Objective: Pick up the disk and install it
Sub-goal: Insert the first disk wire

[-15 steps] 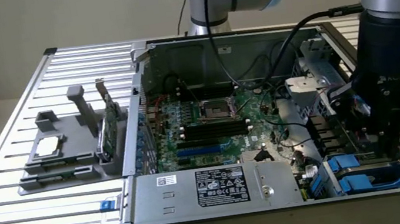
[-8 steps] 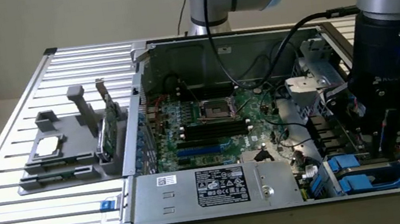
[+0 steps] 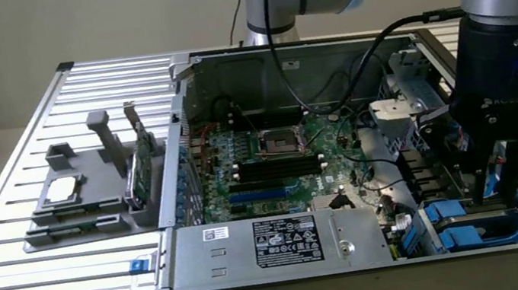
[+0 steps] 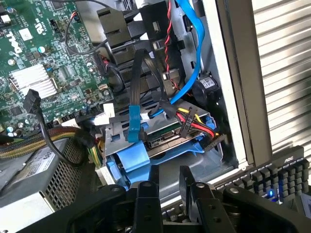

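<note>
Hanging low over the bay [image 4: 114, 133], the gripper [image 4: 170, 171] is pointing downward. The disk [image 4: 129, 162] is lying just beyond the jaws, apparently for seating. Jaw state: part open.

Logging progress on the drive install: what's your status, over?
Claw open, empty, above the drive bay. Disk, blue-framed, sits in the bay. Blue cable and red-yellow leads crowd the bay.

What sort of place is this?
Likely a robotics lab or test bench: an open computer case lies on a slatted metal table, and a robot pincer hangs inside the case's drive-bay corner.
</note>
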Available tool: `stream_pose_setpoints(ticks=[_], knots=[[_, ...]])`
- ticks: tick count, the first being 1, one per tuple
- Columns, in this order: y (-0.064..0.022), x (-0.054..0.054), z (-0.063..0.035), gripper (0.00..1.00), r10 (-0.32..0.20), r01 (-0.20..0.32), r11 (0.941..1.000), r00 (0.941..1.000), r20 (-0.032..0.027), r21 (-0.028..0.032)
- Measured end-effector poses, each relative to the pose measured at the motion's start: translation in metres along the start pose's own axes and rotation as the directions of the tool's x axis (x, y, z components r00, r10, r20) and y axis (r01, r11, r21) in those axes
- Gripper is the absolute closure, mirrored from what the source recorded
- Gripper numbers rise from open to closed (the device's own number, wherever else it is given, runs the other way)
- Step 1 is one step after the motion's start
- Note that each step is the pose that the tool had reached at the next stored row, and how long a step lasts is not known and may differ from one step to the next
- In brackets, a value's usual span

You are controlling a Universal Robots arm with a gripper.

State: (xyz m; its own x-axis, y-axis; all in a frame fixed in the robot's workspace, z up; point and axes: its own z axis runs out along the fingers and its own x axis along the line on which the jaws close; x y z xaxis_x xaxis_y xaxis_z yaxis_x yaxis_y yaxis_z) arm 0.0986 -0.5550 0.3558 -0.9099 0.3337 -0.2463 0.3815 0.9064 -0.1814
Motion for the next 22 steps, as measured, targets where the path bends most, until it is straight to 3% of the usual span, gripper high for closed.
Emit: stream_pose_setpoints(ticks=[6, 13, 18, 22], knots=[[0.0001, 0.000, -0.0002, 0.69, 0.069, -0.069, 0.9974, 0.9975, -0.0125, 0.0186], [0.0040, -0.009, 0.0016, 0.69, 0.074, -0.074, 0.9971, 0.9971, -0.0145, 0.0199], [0.0036, -0.010, 0.0017, 0.69, 0.098, -0.097, 0.9950, 0.9950, -0.0205, 0.0224], [0.0032, -0.010, 0.0019, 0.69, 0.098, -0.097, 0.9950, 0.9950, -0.0207, 0.0223]])
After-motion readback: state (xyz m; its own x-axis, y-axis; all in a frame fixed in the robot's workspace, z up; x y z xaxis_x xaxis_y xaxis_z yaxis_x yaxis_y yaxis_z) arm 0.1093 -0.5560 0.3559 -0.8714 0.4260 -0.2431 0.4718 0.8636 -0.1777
